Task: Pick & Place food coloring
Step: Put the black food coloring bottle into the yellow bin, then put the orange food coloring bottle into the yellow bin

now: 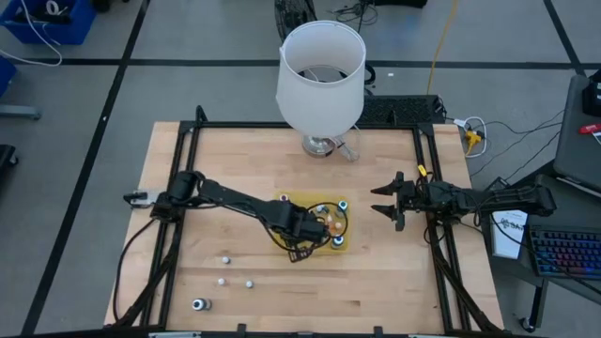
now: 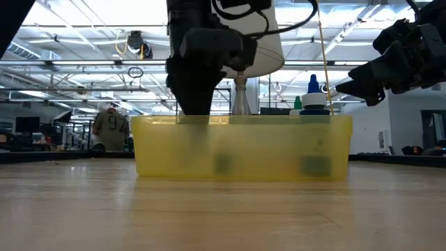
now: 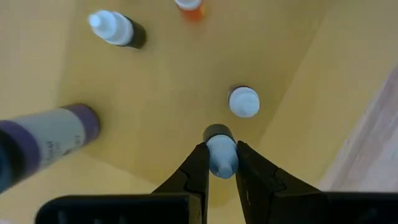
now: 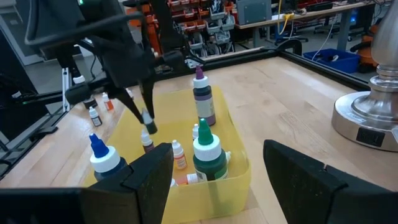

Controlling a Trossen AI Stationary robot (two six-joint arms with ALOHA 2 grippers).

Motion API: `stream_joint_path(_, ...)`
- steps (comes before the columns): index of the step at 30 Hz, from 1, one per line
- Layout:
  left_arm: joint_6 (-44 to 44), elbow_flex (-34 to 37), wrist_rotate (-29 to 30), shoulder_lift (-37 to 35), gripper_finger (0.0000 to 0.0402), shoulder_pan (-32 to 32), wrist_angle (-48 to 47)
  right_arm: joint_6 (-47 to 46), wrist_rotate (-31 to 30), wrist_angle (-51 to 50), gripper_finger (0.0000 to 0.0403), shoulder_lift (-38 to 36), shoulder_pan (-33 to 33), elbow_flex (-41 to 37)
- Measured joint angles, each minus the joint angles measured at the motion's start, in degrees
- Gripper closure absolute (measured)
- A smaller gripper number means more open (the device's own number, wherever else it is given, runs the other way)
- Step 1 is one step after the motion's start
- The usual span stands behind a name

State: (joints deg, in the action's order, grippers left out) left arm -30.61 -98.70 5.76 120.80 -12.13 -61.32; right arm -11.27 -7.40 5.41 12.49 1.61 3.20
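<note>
Over the yellow tray, the left hand was clamped on a small food coloring bottle by its cap, judged light, rigid and slippery, while the right hand waited apart nearby.

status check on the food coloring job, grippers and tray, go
Left gripper shut on a small dark bottle with whitish cap, down in the yellow plastic tray. Right gripper open, waiting beside the tray. More bottles crowd the tray.
</note>
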Motion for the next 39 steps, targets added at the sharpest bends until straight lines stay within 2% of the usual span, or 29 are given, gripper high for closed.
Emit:
stream_joint_path(7,-1.64,1.57,-4.11,0.1,0.0346,-0.68,1.8,0.0,0.0,0.0,0.0165,0.0,-0.01,0.0)
stream_joint_path(20,-2.7,6.84,-4.68,-0.12,0.0346,-0.63,7.25,0.0,0.0,-0.04,0.0165,0.02,0.0,0.0)
stream_joint_path(31,-2.7,7.26,-6.91,-0.72,0.0286,-0.58,7.83,0.0,0.0,-0.02,0.0165,0.02,-0.02,0.0)
stream_joint_path(39,-1.68,6.13,-7.42,-1.88,0.0279,-0.54,8.0,0.0,0.0,0.0,0.0165,0.02,-0.02,0.0)
